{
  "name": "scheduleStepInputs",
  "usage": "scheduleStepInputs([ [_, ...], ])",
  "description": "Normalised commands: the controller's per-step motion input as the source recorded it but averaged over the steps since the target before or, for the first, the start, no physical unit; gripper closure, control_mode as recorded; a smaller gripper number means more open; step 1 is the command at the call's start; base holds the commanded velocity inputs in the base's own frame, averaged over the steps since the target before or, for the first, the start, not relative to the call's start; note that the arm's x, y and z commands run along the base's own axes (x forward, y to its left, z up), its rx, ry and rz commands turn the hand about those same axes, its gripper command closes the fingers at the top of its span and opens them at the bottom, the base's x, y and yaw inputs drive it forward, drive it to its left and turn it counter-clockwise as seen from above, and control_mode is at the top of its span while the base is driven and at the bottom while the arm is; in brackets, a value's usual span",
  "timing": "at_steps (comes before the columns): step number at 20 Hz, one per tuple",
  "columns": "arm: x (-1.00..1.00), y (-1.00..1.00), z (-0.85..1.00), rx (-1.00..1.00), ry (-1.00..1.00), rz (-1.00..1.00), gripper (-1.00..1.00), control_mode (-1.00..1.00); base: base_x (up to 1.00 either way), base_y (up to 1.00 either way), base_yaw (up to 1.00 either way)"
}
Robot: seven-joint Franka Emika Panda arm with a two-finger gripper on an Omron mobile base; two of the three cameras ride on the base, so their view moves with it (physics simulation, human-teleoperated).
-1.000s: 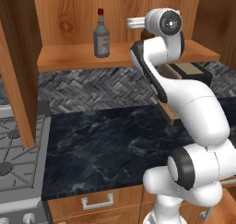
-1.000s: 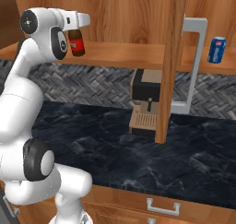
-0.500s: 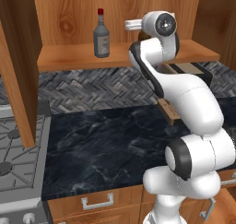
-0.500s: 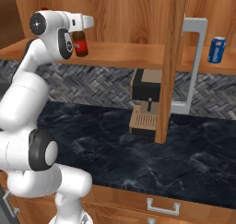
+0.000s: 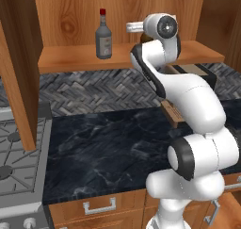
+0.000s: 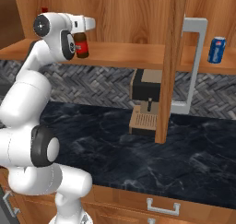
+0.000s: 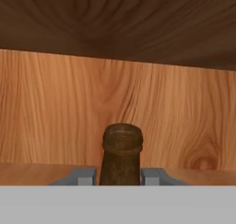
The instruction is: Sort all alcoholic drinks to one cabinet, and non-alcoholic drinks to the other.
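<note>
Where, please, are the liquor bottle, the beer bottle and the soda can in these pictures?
liquor bottle [image 5: 103,42], left base view, its clear body.
beer bottle [image 6: 81,46], right base view, its red label.
soda can [image 6: 216,50], right base view, its blue side.

Open wooden cabinets [image 5: 66,20] hang above a dark marble counter [image 5: 108,148] with a grey herringbone backsplash [image 5: 84,89]; a gas stove [image 5: 16,162] sits left, a coffee machine [image 6: 146,103] right.

At the upper left of the frame the white arm [image 6: 34,94] reaches up to the wooden shelf [image 6: 124,57], its hand holding a brown beer bottle [image 6: 81,44] with a red label upright just over the shelf board. At the far right a blue soda can [image 6: 216,50] stands on the shelf. Below, mid-frame, a dark coffee machine [image 6: 146,102] sits on the black marble table [image 6: 198,163], beside a wooden post [image 6: 169,61].
</note>
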Motion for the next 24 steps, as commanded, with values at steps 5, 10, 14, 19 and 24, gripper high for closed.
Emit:
scheduleStepInputs([
  [5,0.30,0.00,-0.19,0.00,0.00,0.02,1.00,-1.00,0.00,0.00,0.00],
  [10,0.10,0.00,-0.39,0.00,0.00,0.01,-1.00,-1.00,0.00,0.00,0.00],
  [14,0.00,0.00,-0.26,0.00,0.00,0.02,-1.00,-1.00,0.00,0.00,0.00],
  [19,0.00,0.00,-0.11,0.00,0.00,0.02,-1.00,-1.00,0.00,0.00,0.00],
  [24,-0.31,0.00,-0.02,0.00,-0.02,0.02,-1.00,-1.00,0.00,0.00,0.00],
])
